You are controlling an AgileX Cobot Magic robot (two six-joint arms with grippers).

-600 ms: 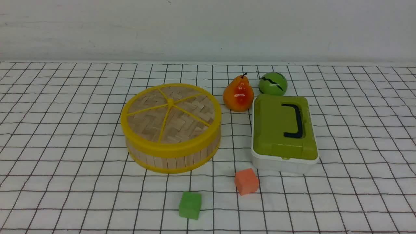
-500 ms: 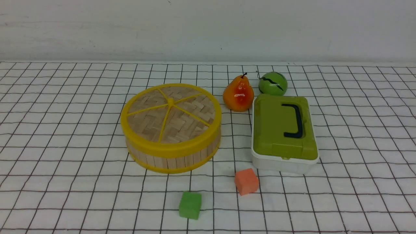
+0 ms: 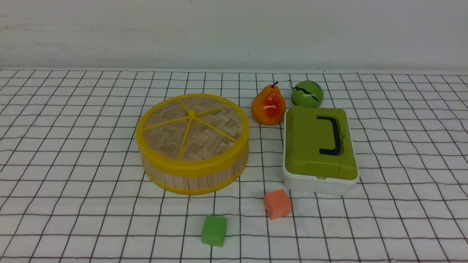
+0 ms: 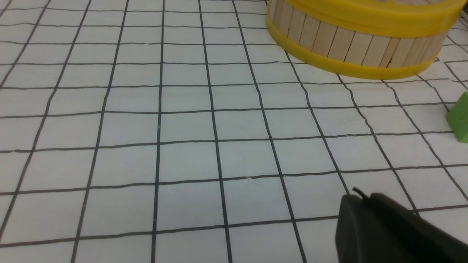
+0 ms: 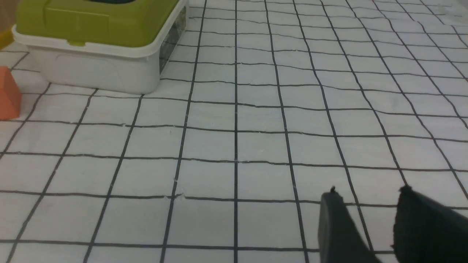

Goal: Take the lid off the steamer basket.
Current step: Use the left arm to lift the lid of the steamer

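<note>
The left pincer (image 4: 360, 197) hung closed and empty above the checked tabletop (image 3: 73, 182), nearer than the steamer basket (image 3: 190, 179). The basket stood left of centre, with the lid (image 3: 192, 126) seated flat on its rim. A green cube (image 3: 214, 230) and an orange cube (image 3: 277, 204) lay nearer. A pear (image 3: 268, 106) and a green ball (image 3: 307, 94) stood just beyond a white box (image 3: 314, 184) with a green top. At right, the right pincer (image 5: 368, 191) hovered slightly parted, gripping nothing.

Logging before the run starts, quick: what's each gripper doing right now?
Left gripper: closed, holding nothing.
Right gripper: open, holding nothing.
</note>
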